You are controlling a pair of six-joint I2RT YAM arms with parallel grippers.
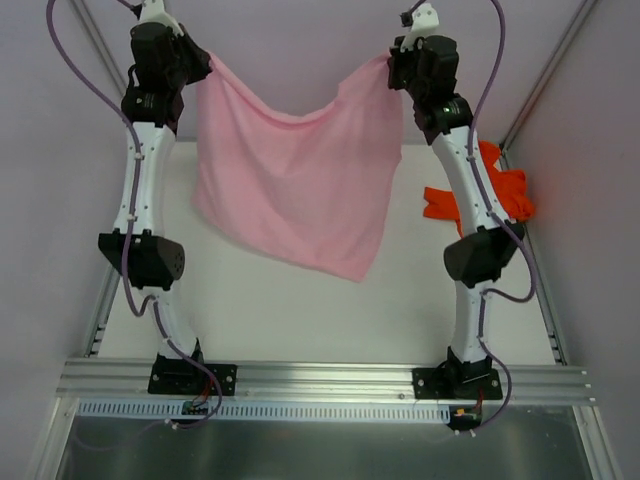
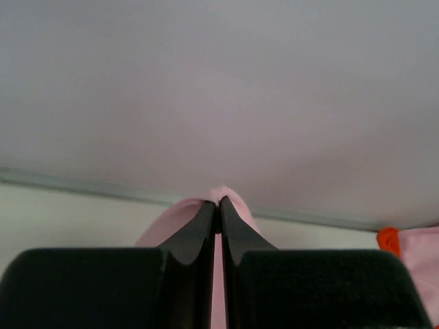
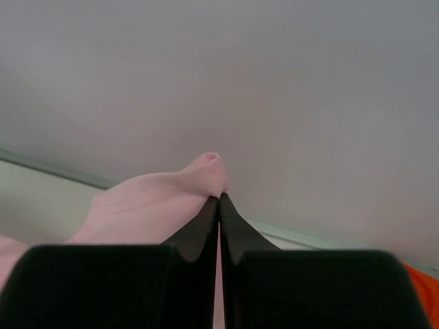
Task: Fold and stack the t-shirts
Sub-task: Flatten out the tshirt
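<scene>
The light pink t-shirt (image 1: 290, 185) hangs in the air between both raised arms, sagging in the middle, its lower edge draped toward the white table (image 1: 280, 310). My left gripper (image 1: 200, 70) is shut on its upper left corner; in the left wrist view pink cloth (image 2: 230, 200) pokes out past the closed fingertips of the left gripper (image 2: 219, 201). My right gripper (image 1: 392, 68) is shut on the upper right corner, and a pink fold (image 3: 171, 199) bulges beside the closed tips of the right gripper (image 3: 219, 199). The orange-red t-shirt (image 1: 500, 190) lies crumpled at the table's right, partly behind the right arm.
Grey walls close the back and sides. Aluminium rails (image 1: 320, 380) run along the near edge where the arm bases stand, and a slanted metal post (image 1: 545, 85) rises at the right rear. The orange-red cloth (image 2: 388, 240) shows low right in the left wrist view.
</scene>
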